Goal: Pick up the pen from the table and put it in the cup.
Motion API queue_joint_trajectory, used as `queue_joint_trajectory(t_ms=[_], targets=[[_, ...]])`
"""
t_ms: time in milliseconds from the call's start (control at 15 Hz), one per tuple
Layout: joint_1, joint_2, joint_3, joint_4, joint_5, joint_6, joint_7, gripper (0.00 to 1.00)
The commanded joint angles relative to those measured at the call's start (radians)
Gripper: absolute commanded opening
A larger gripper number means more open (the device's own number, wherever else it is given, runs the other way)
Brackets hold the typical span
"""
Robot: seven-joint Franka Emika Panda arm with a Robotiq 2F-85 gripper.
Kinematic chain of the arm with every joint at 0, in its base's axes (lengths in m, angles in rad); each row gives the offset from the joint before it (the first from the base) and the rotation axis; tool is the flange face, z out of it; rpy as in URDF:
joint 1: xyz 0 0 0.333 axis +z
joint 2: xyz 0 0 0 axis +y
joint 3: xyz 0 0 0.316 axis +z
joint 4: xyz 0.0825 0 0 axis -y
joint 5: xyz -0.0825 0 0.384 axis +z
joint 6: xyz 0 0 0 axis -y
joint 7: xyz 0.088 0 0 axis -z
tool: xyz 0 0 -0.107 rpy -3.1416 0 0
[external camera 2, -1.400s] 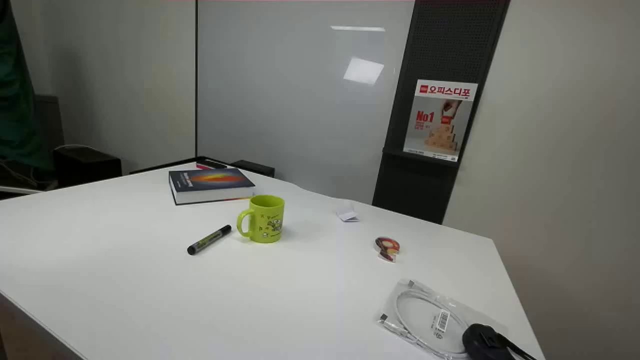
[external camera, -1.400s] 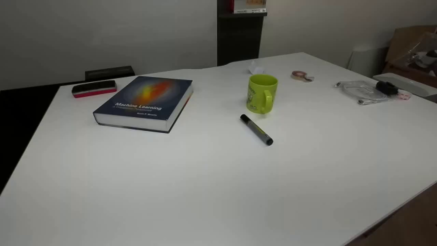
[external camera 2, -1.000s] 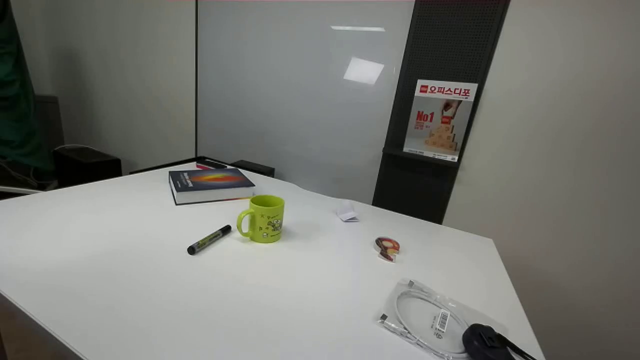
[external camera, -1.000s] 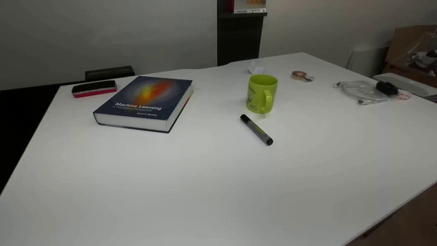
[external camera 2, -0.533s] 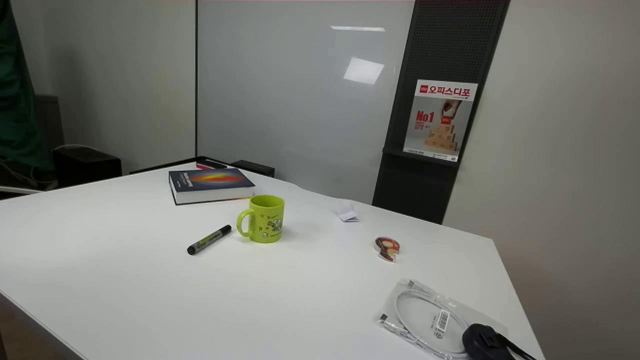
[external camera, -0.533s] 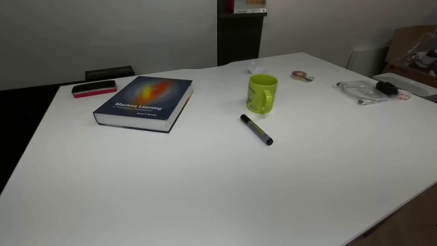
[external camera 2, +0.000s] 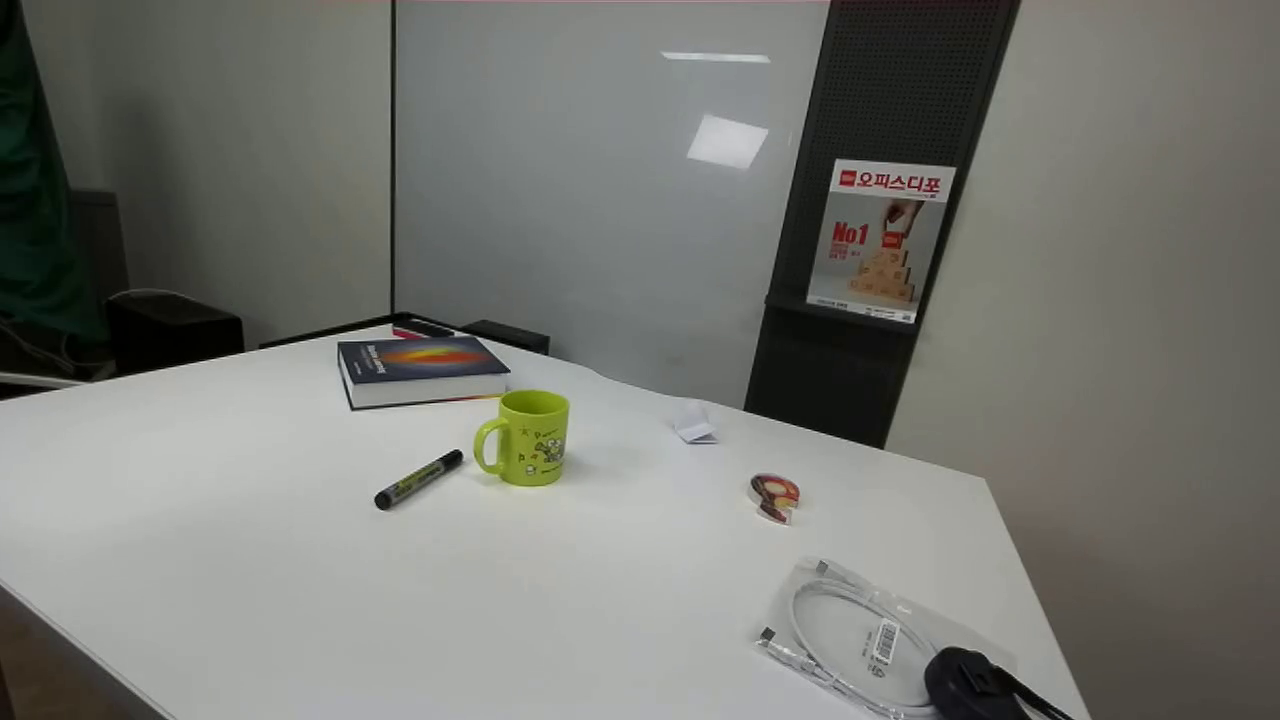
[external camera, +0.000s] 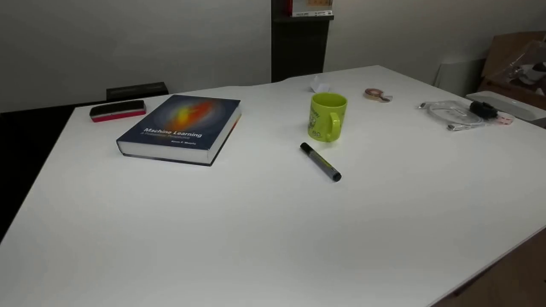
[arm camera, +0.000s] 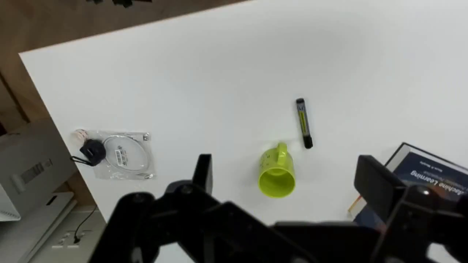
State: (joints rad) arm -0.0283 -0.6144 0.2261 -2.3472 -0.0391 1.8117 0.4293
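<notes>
The pen is a dark marker with black ends, a grey body and a yellow-green label. It lies on the white table (external camera: pixel 239 238) in both exterior views (external camera: pixel 320 163) (external camera 2: pixel 418 480) and in the wrist view (arm camera: pixel 303 122). The lime-green cup (external camera: pixel 320 120) stands upright close by, its handle on the pen's side. It also shows in an exterior view (external camera 2: pixel 538 445) and in the wrist view (arm camera: pixel 276 182), its mouth open and no object visible inside. My gripper (arm camera: pixel 285 160) is open and empty, high above the table, fingers apart on either side of the cup in the picture. Neither exterior view shows it.
A thick dark blue book (external camera: pixel 183 123) lies near the cup, with a red-and-black flat object (external camera: pixel 118 111) beyond it. A tape roll (external camera 2: pixel 775 497), a folded white paper (external camera 2: pixel 694 424) and a bagged cable (external camera 2: pixel 860 640) with a black item (external camera 2: pixel 970 685) also lie on the table.
</notes>
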Motion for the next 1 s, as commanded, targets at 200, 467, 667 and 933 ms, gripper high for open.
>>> queue_joint_trajectory(t_ms=[200, 467, 667, 933], targets=[[0.008, 0.244, -0.076, 0.01, 0.208, 0.24, 0.052, 1.0], [0.006, 0.286, -0.088, -0.003, 0.209, 0.295, 0.039, 1.0], [0.008, 0.31, -0.093, -0.003, 0.207, 0.305, 0.035, 1.0], [0.006, 0.342, -0.062, 0.013, 0.08, 0.293, 0.04, 1.0]])
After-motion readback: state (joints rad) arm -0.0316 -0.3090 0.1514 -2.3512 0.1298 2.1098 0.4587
